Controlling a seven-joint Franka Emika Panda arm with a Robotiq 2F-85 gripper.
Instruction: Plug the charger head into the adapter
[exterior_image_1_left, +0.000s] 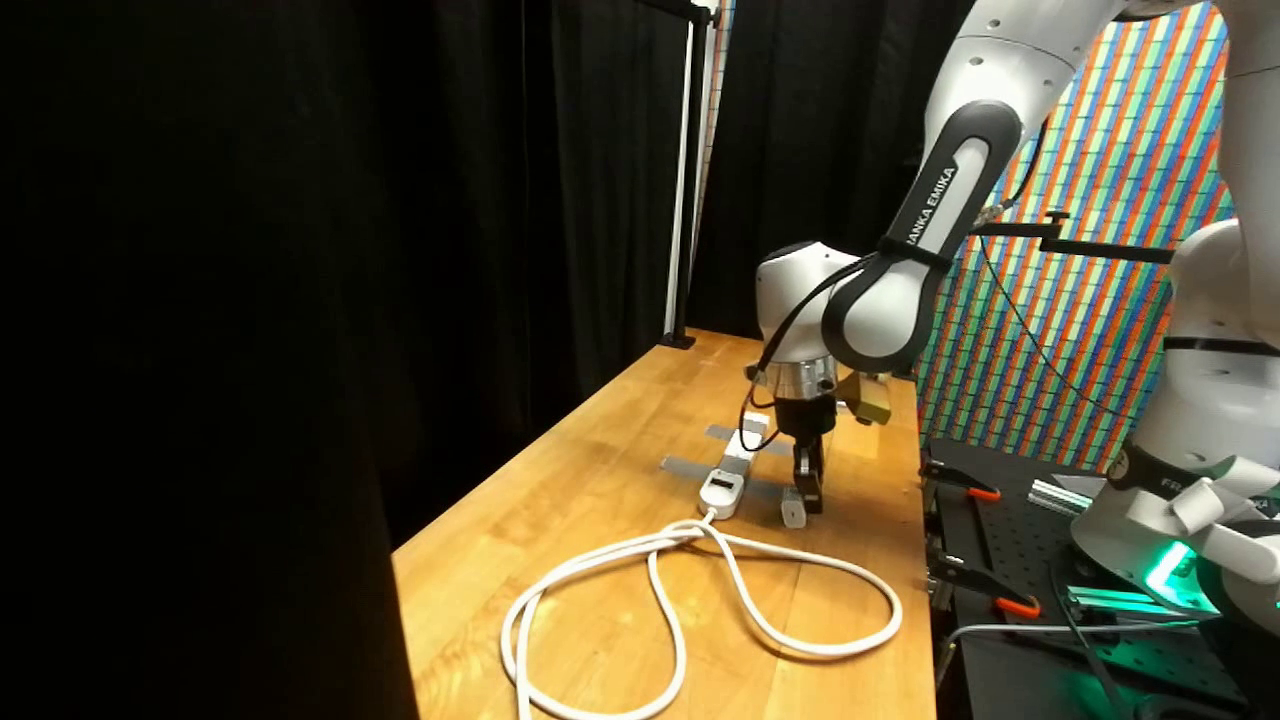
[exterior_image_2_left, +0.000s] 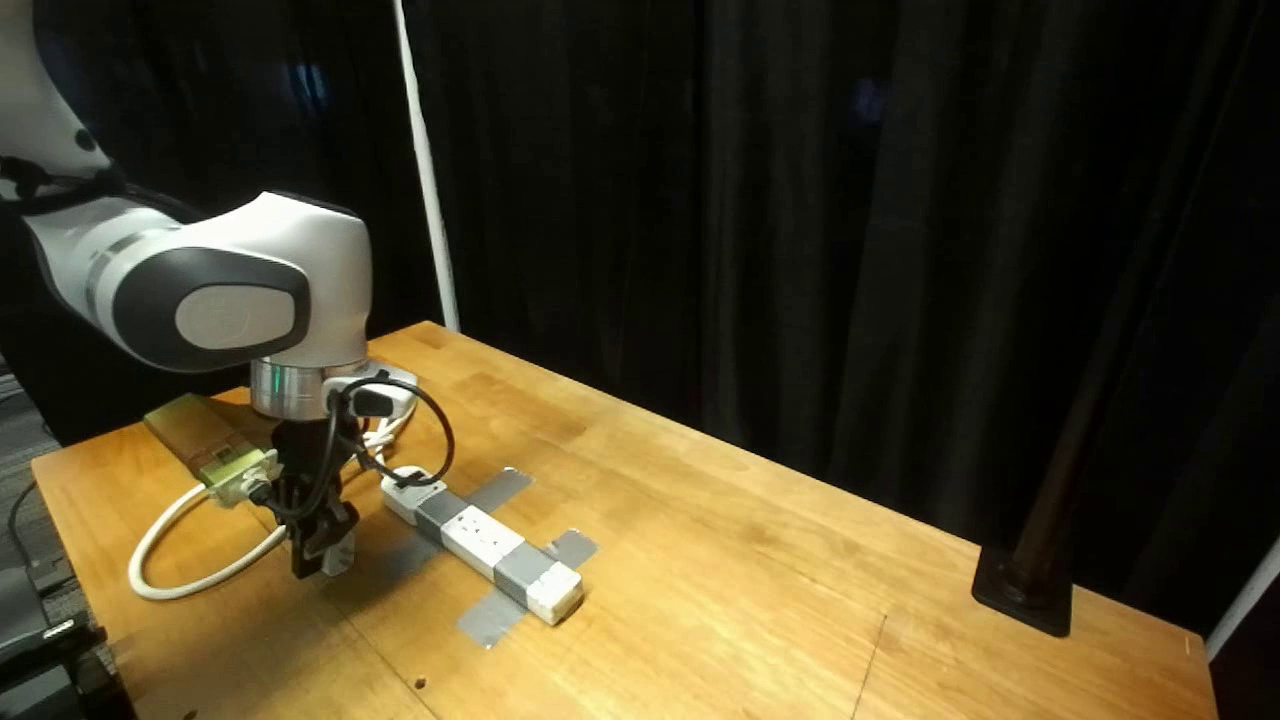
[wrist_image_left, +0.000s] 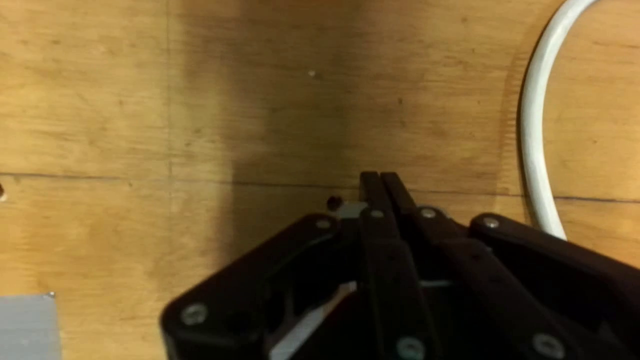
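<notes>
Both my fingers (wrist_image_left: 372, 200) meet, apparently empty, and the charger (exterior_image_1_left: 793, 512) sits just beside them (whether touching, I can't say), towards the adapter (exterior_image_2_left: 480, 535)

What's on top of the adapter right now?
Two bands of grey tape cross the adapter; sockets show between them in an exterior view. The charger head isn't on it. What lies under the tape is hidden.

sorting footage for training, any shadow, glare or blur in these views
Wrist view: the gripper looks dark and soft, and shadow falls across the tabletop; in an exterior view, a green light glows at the arm's base; in both exterior views, black curtains show only faint folds.
</notes>
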